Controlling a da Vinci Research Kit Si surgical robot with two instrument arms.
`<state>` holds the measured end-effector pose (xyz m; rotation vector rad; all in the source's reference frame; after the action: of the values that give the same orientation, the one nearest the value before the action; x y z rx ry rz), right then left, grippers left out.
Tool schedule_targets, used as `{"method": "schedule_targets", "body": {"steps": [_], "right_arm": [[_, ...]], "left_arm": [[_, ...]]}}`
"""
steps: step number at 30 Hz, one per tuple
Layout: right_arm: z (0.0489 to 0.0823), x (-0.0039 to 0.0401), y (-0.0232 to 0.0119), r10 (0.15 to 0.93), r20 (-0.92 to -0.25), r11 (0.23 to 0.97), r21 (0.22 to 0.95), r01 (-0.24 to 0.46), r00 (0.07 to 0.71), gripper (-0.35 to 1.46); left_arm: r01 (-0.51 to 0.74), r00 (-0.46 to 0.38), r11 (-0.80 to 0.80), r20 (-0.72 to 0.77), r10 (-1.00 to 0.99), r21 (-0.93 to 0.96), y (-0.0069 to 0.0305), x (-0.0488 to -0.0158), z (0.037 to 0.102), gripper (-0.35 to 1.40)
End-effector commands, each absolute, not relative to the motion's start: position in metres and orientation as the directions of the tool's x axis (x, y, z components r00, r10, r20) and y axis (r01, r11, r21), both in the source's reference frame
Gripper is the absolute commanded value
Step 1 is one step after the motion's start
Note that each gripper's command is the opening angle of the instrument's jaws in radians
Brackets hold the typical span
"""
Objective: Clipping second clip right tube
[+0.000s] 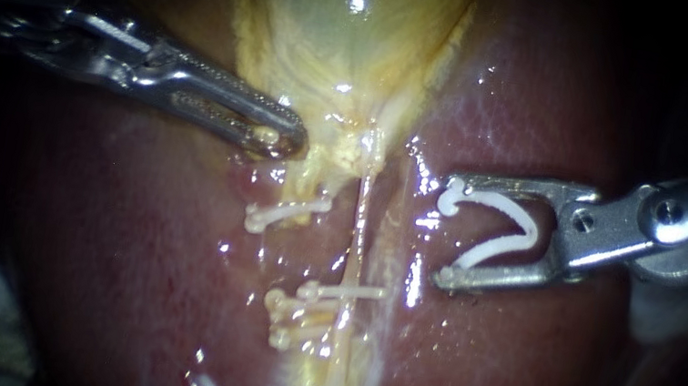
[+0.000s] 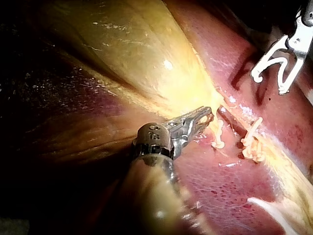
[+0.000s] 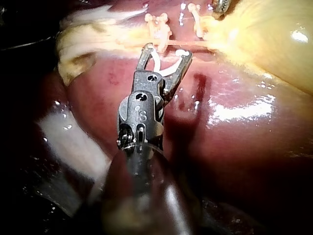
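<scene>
Left instrument (image 1: 279, 138): jaws clamped on the fringe of the gallbladder (image 1: 347, 28) at its neck.
Right tube (image 1: 360, 223): thin pale strand down the middle; a seated clip (image 1: 344, 292) crosses it lower down.
Right instrument (image 1: 446, 232): jaws spread, cradling an open clip (image 1: 495, 231) near the tube, not yet around it.
Advice: advance squarely astride the tube, clear of the seated clip, with both tips showing beyond it before closing.
</scene>
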<state>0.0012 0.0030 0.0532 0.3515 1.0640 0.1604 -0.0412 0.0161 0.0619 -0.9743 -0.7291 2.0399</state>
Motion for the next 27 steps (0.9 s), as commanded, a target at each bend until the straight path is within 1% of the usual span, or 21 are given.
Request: {"method": "schedule_targets", "body": {"steps": [1,7,16,21,27], "right_arm": [[0.0532,0.0012,0.003,0.296,-0.826,0.932,0.359,0.043,0.48,0.5],[0.0532,0.0012,0.003,0.296,-0.826,0.932,0.359,0.043,0.48,0.5],[0.0532,0.0011,0.003,0.296,-0.826,0.932,0.359,0.043,0.48,0.5],[0.0531,0.0011,0.0029,0.296,-0.826,0.932,0.359,0.043,0.48,0.5],[0.0531,0.0011,0.0029,0.296,-0.826,0.932,0.36,0.046,0.479,0.5]], "left_arm": [[-0.379,-0.431,-0.558,-0.393,0.812,-0.738,0.0161,-0.0411,0.0618,-0.35],[-0.38,-0.428,-0.551,-0.387,0.817,-0.743,0.0164,-0.0403,0.0606,-0.35],[-0.411,-0.403,-0.542,-0.388,0.829,-0.733,0.0186,-0.0369,0.0562,-0.35],[-0.426,-0.38,-0.534,-0.391,0.838,-0.73,0.0199,-0.0351,0.0549,-0.35],[-0.433,-0.37,-0.527,-0.389,0.844,-0.731,0.0203,-0.0344,0.0544,-0.35]]}}
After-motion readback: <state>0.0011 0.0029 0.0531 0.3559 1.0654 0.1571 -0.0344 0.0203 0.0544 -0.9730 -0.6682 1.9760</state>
